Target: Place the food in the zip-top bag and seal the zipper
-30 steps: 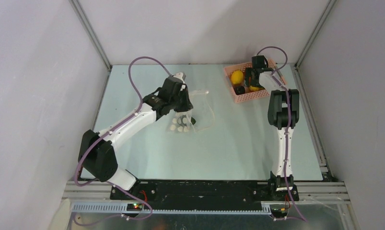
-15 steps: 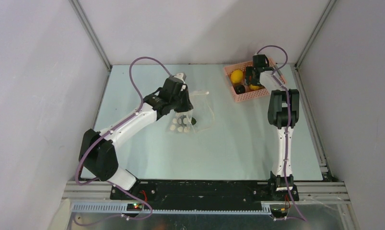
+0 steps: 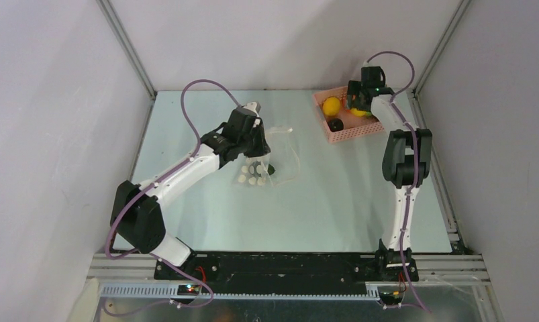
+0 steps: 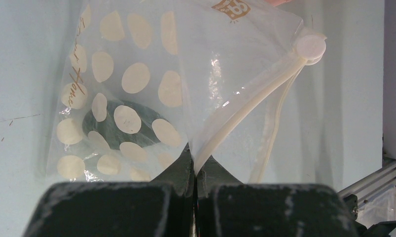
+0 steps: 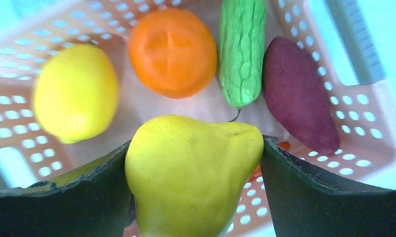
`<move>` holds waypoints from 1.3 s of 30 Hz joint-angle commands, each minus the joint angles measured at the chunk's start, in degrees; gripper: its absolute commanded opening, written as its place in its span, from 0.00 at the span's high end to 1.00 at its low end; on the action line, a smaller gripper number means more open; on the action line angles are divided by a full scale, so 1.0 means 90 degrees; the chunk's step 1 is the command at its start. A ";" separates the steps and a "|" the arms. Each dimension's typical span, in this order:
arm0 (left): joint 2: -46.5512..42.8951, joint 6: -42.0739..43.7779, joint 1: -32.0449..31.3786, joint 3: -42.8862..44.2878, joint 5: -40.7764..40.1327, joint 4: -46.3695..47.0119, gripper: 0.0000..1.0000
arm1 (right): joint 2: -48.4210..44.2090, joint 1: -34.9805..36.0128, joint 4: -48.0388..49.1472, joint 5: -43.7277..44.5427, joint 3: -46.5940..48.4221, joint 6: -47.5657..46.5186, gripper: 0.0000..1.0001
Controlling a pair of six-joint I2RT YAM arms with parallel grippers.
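Observation:
The clear zip-top bag (image 3: 280,157) with white dots lies mid-table. My left gripper (image 4: 196,165) is shut on its pale zipper (image 4: 245,106) and holds that edge up, so the mouth gapes. A dark green food piece (image 4: 145,116) lies inside the bag (image 4: 136,74). My right gripper (image 5: 196,182) is shut on a yellow pear (image 5: 193,173) and holds it above the pink basket (image 5: 353,123). A lemon (image 5: 75,91), an orange fruit (image 5: 172,49), a green cucumber (image 5: 241,49) and a dark red sweet potato (image 5: 297,94) lie in the basket.
The pink basket (image 3: 350,134) stands at the table's back right, close to the right wall frame. A round white slider (image 4: 309,47) sits at the far end of the zipper. The left arm stretches diagonally across the table's left half.
My right gripper has risen out of the basket with the yellow pear in it, and the right arm has swung slightly right. The left arm and the bag have stayed put.

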 commanded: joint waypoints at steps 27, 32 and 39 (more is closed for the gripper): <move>-0.0583 0.0084 -0.0018 0.0095 0.0199 -0.0110 1.00 | -0.5715 0.1921 0.1339 -0.7877 -0.4058 -0.0673 0.76; -0.0701 0.0069 -0.0019 -0.0005 0.0357 -0.0122 1.00 | -0.5619 0.2835 0.0218 -0.7900 -0.4117 -0.2051 0.78; -0.0904 0.0074 -0.0018 -0.0200 0.0470 -0.0181 1.00 | -0.4896 0.3218 0.0247 -0.7994 -0.4139 -0.2052 0.75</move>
